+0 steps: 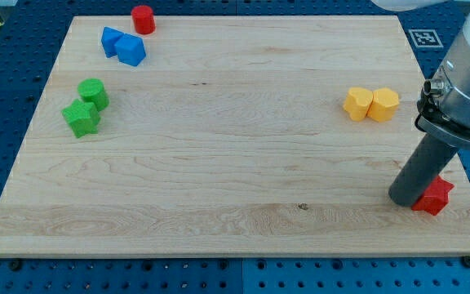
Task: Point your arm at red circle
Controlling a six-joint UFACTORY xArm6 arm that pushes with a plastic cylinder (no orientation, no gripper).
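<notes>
The red circle block [143,19] stands at the view's top left, near the board's top edge. My tip [404,198] rests on the board at the view's bottom right, far from the red circle. It touches a red star-shaped block [434,196] just to its right, which the rod partly hides.
Two blue blocks [122,45] lie together just below the red circle. A green round block [94,92] and a green star block [81,118] sit at the left. Two yellow blocks [371,104] sit at the right. The wooden board [219,147] ends close to my tip.
</notes>
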